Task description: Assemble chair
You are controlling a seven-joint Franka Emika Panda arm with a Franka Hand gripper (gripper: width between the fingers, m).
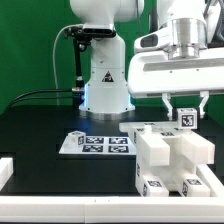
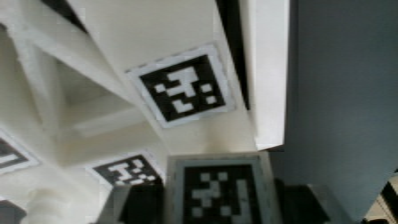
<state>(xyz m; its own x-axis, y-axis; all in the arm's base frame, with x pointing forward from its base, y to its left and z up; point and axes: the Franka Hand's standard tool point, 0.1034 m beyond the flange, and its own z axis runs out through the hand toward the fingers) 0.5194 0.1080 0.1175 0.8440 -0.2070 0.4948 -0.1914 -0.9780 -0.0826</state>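
Observation:
The partly built chair [image 1: 170, 155] is a blocky white structure with square tags at the exterior view's right front of the black table. My gripper [image 1: 185, 108] hangs just above it, shut on a small white tagged chair piece [image 1: 185, 117] that is held off the structure. In the wrist view the held piece [image 2: 217, 188] shows its tag between the dark fingers [image 2: 143, 198] of my gripper [image 2: 217, 208]. Below it lie the chair's white slabs with a large tag [image 2: 187, 90]. Which slot lies under the piece I cannot tell.
The marker board [image 1: 97, 143] lies flat on the table to the left of the chair in the exterior view. The robot base [image 1: 103, 80] stands behind it. The white raised border [image 1: 60, 195] runs along the table's front.

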